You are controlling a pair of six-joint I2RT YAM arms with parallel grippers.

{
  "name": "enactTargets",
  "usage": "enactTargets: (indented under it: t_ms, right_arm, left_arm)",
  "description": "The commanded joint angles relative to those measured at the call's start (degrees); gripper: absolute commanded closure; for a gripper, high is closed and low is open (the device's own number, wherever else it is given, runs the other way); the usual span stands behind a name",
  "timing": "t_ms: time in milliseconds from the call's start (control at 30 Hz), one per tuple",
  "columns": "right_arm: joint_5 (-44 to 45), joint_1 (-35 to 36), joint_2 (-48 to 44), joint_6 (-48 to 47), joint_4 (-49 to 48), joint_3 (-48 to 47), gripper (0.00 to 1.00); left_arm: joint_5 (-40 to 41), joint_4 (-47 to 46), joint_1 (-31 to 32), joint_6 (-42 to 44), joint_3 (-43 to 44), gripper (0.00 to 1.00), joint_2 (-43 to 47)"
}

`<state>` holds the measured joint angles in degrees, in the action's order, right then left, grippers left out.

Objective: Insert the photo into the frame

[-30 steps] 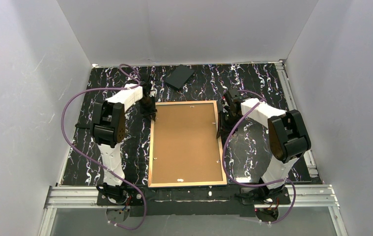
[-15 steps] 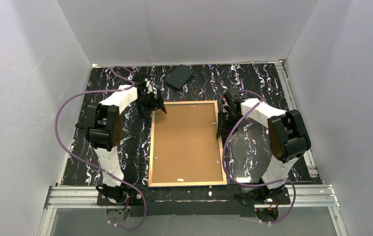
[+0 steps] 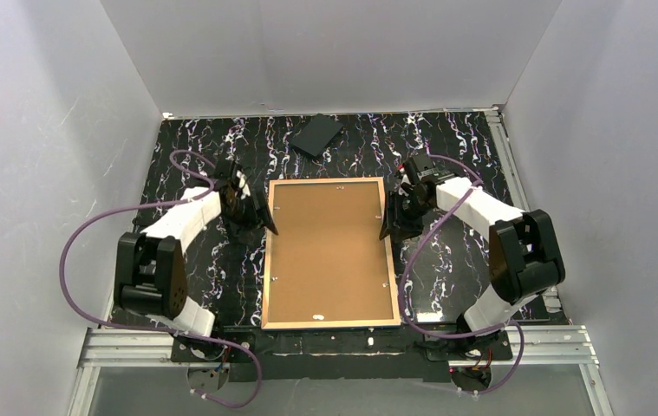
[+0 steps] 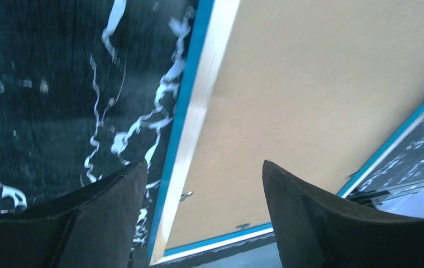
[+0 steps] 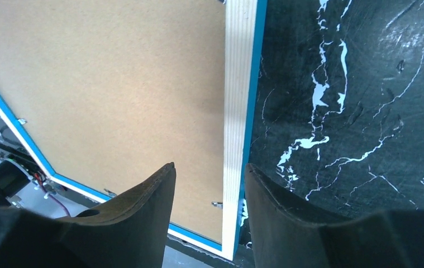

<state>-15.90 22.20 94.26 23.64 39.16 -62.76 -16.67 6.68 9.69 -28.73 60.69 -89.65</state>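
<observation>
Top external | frame point(image 3: 266, 260) holds backing board point(image 3: 329, 251) | left gripper point(image 4: 204, 164), right gripper point(image 5: 209, 166): spread, empty

no legible text, labels, brands, numbers, signs in any view

The left arm point(image 3: 173, 230) has swung away from the frame point(image 3: 267, 260): its elbow, which stood high just beside the frame's left edge, now sits low toward the near left of the desk. The left gripper point(image 3: 256, 217) has left the frame's far-left corner and hangs nearer along the left edge, its fingers point(image 4: 114, 195) now spread wide. The right arm's point(image 3: 481, 208) elbow has shifted right and nearer. The right gripper point(image 3: 394, 225) has parted its fingers point(image 5: 148, 195) further.
</observation>
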Motion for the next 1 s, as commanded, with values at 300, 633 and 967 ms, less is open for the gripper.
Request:
enactTargets:
  t_ms: [300,633,967]
  right_arm:
    - [-1.1,-0.4,-9.4,0.7,3.0,2.5,0.43]
    - [-0.3,-1.5,-12.2,-0.1,4.7,3.1,0.43]
    - [0.8,-4.2,-13.3,-1.7,5.5,2.5,0.43]
  left_arm:
    - [12.6,8.0,10.9,3.1,-11.4,0.43,1.9]
    - [13.4,9.4,12.8,10.7,-6.7,0.86,-2.8]
    - [1.4,14.4,12.9,31.5,7.1,1.0,-11.5]
